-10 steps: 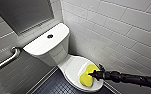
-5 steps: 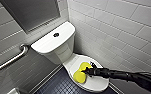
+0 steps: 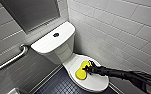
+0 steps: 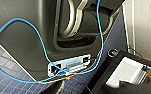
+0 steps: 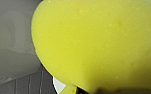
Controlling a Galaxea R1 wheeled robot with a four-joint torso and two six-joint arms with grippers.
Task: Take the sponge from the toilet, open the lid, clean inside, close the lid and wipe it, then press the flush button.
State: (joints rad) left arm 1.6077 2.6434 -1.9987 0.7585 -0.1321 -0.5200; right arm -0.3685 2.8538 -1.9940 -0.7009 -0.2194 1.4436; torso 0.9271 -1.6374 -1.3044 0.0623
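The sponge (image 3: 81, 70) is laid on the lid (image 3: 97, 82), which is shut over the bowl of the toilet (image 3: 66, 53). It is clamped at its narrow waist by the right gripper (image 3: 88, 68) (the dark arm is stretched in from the right of the head view). In the right wrist view its yellow surface is seen very close. The flush button (image 3: 56, 34) is set in the flat tank top, well apart from the sponge. A grab bar (image 3: 9, 61) is fixed to the tiled wall beside the tank.
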